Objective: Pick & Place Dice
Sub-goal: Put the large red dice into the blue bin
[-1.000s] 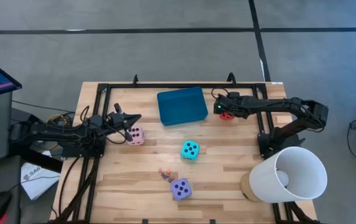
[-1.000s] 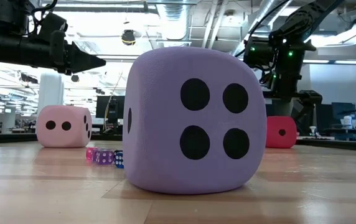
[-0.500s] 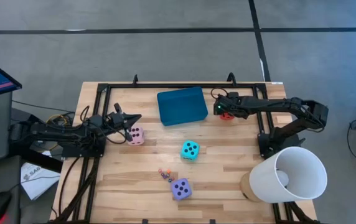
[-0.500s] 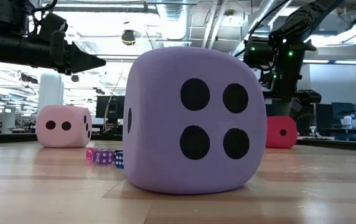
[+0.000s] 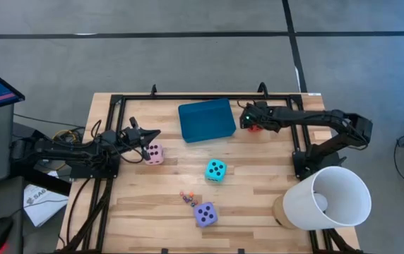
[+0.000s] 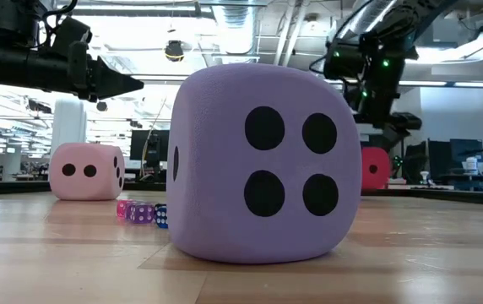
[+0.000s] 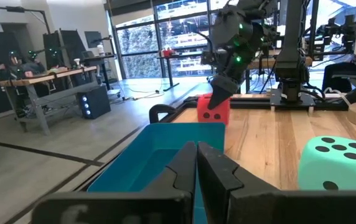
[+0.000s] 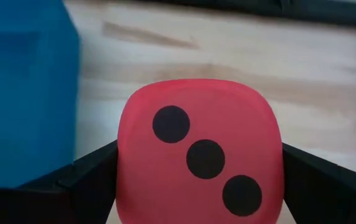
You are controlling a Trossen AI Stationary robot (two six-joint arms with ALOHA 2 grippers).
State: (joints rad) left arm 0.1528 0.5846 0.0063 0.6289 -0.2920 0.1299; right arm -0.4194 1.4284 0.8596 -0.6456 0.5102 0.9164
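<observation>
The red die (image 8: 200, 152) is held between the two fingers of the right gripper (image 5: 252, 124), at the far side of the table (image 5: 258, 190), just right of the teal tray (image 5: 205, 118). The left gripper (image 5: 154, 134) is shut tight with nothing in it, just above the pink die (image 5: 154, 154) on the left. The turquoise die (image 5: 215, 170) sits in the middle, and the purple die (image 5: 204, 214) sits near the front.

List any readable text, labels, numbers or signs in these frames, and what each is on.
No text reads fully.
"SA...": partial print on the white sheet on the floor left of the table; the rest is too small.
Dice carry pips only: red die shows three, purple die four, turquoise die five on top, pink die two.
No readable print on the teal tray.
</observation>
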